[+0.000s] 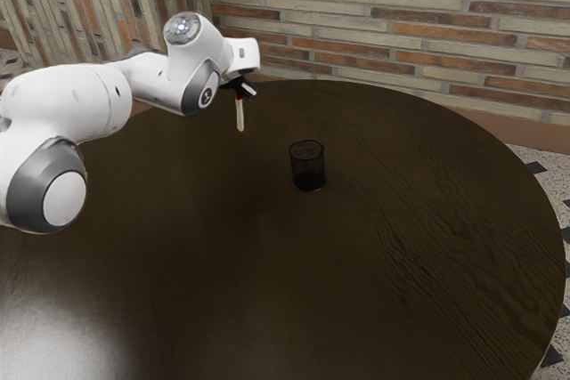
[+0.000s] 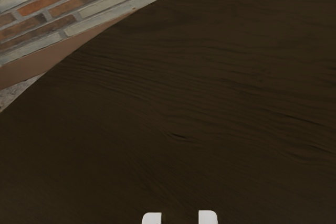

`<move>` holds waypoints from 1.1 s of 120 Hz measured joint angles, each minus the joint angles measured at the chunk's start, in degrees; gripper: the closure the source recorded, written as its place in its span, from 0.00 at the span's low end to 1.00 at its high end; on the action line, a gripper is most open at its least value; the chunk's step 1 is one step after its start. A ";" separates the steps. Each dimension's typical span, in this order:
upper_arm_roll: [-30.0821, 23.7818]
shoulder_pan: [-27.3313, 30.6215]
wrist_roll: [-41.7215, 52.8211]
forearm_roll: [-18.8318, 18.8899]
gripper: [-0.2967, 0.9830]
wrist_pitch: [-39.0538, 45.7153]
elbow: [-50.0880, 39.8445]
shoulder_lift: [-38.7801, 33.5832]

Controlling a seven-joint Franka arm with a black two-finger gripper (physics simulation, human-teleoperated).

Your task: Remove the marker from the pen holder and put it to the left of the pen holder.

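The claw [image 1: 245, 91] is seen in the exterior view's upper part, left of the frame's centre, drawn in to a narrow gap with the marker [image 1: 240, 117] gripped in it. In the wrist view, the pale fingertips [image 2: 208, 217] are shown a little apart. The marker is held in the air, out of the pen holder [image 1: 308, 166], and is hung nearly upright below the claw; a pale shaft can be made out, with a touch of red at its upper end. The black mesh pen holder is stood upright just right of the exterior view's centre, to the right of the marker and lower in the frame. Above the claw, the white arm [image 1: 76, 100] is stretched in from the exterior view's left edge. Most of the frame is taken up by the dark, rounded wooden table [image 1: 374, 264], with a pale sheen cast on it at lower left. Brick wall [image 1: 383, 20] is spread across the top, and speckled floor [image 1: 555, 206] with dark patches is seen along the right edge.
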 joint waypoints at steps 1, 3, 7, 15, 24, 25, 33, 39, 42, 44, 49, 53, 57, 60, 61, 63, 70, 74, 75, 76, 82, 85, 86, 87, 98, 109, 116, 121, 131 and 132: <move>-0.07 0.22 0.16 -0.01 0.82 0.07 0.46 0.40; -0.28 0.73 0.47 -0.04 0.82 0.20 1.46 1.27; -0.85 1.69 1.08 -0.09 0.82 0.47 3.22 2.86; -2.07 3.10 2.22 -0.19 0.82 1.01 6.68 6.19; -2.77 3.87 3.38 -0.29 0.82 1.96 9.84 9.47; -2.83 3.95 3.50 -0.30 0.82 2.08 10.09 9.74; -3.32 4.45 4.44 -0.35 0.82 3.45 11.27 11.54; -4.33 5.26 5.10 -0.40 0.82 4.58 12.97 13.50; -4.71 5.53 5.42 -0.42 0.82 5.06 13.48 14.24; -4.91 5.67 5.63 -0.44 0.82 5.35 13.72 14.67; -5.25 6.12 6.13 -0.48 0.81 5.98 14.06 15.50; -5.39 6.34 6.51 -0.51 0.82 6.41 14.20 15.85; -5.46 6.46 6.87 -0.54 0.80 6.76 14.26 16.01; -5.72 6.50 7.17 -0.66 0.75 6.95 14.19 16.06; -5.82 6.50 7.27 -0.69 0.74 7.01 14.13 16.05; -5.97 6.50 7.46 -0.75 0.71 7.12 14.02 16.03; -6.25 6.54 8.08 -0.90 0.61 7.43 13.71 15.85; -6.29 6.57 8.42 -0.95 0.55 7.58 13.60 15.72; -6.28 6.57 8.50 -0.95 0.54 7.61 13.57 15.67; -6.27 6.57 8.58 -0.95 0.53 7.64 13.55 15.60; -6.16 6.73 9.21 -0.97 0.47 7.79 12.84 14.34; -5.99 6.87 9.58 -0.98 0.44 7.85 11.56 13.02; -5.92 6.91 9.70 -0.99 0.43 7.87 11.04 12.48; -5.86 6.94 9.82 -1.00 0.42 7.88 10.27 11.70; -5.12 6.40 10.89 -1.48 0.36 7.80 -9.78 -6.58; -4.83 4.57 10.30 -1.68 0.31 -1.81 -22.32 -26.27; -4.81 2.75 8.51 -1.70 0.29 -13.48 -22.56 -35.12; -4.56 1.49 7.27 -1.50 0.28 -21.58 -21.30 -38.83; -3.65 -1.20 5.02 -0.78 0.27 -35.14 -20.25 -44.09; -3.60 -1.33 4.81 -0.63 0.27 -36.26 -20.22 -44.35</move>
